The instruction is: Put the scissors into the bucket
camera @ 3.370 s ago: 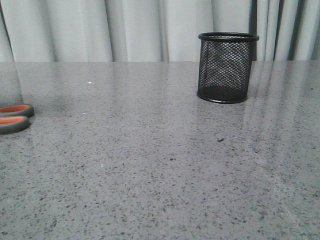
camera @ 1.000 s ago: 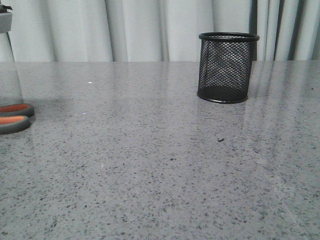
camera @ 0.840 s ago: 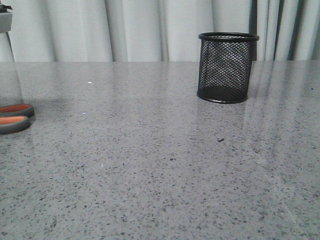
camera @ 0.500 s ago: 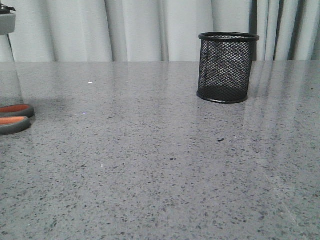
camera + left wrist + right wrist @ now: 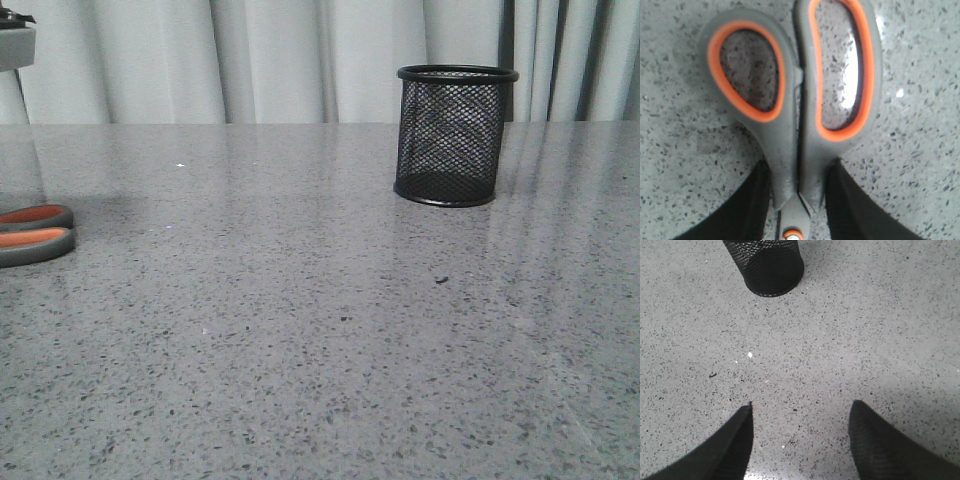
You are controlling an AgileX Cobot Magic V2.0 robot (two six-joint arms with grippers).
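Left gripper (image 5: pixel 799 200): fingers pinching the scissors (image 5: pixel 795 110) at the neck, handle loops just ahead.
Right gripper (image 5: pixel 800 440): spread, nothing held.
Bucket (image 5: pixel 765 265): upright, well ahead of it.

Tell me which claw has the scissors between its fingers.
The left claw: its fingers flank the scissors below the handles. The right claw hangs open over bare table.

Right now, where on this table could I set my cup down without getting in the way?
The wide bare stretch between the scissors at the left edge and the bucket is free. Avoid the scissors, where the left gripper crowds the handles.
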